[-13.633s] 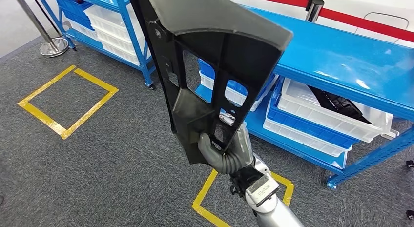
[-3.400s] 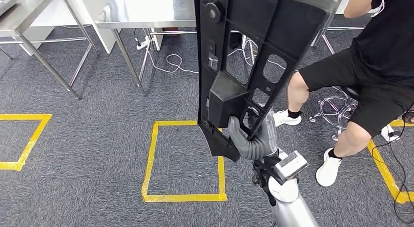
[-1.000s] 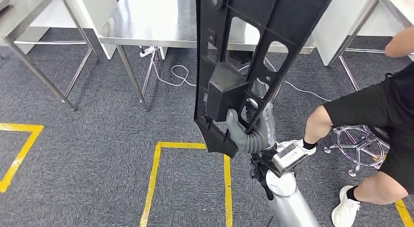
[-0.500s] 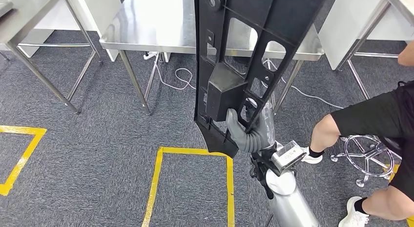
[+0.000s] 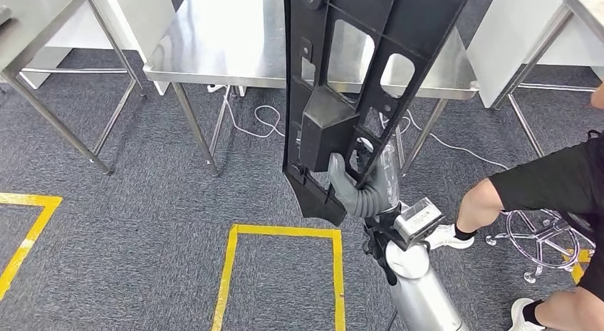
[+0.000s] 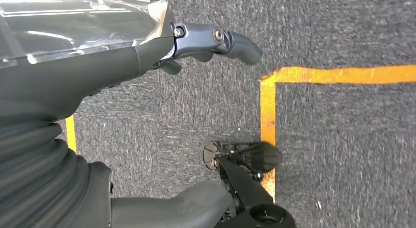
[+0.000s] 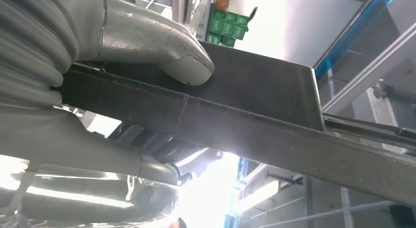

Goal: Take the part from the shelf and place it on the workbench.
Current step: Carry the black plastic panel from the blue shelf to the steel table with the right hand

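My right hand [image 5: 360,192] grips the lower end of a long black plastic part [image 5: 356,75] with cut-out openings and holds it upright in front of me. The part rises past the top of the head view and hides the middle of the steel workbench [image 5: 221,39] that stands just ahead. In the right wrist view the thumb [image 7: 147,46] presses on the part's flat dark edge [image 7: 255,125]. My left hand [image 6: 88,76] hangs over the grey carpet, its fingers [image 6: 216,39] apart from the thumb and nothing in it.
A person [image 5: 548,181] sits at the right on a chrome stool [image 5: 541,235]. A yellow tape square [image 5: 285,235] marks the carpet before the workbench. Cables [image 5: 263,117] lie under it. Another steel table [image 5: 28,25] stands to the left, a white cabinet [image 5: 513,39] to the right.
The camera has moved forward: the workbench sits nearer and lower in the picture, and the person has slid toward the right edge. The part stays upright in my right hand.
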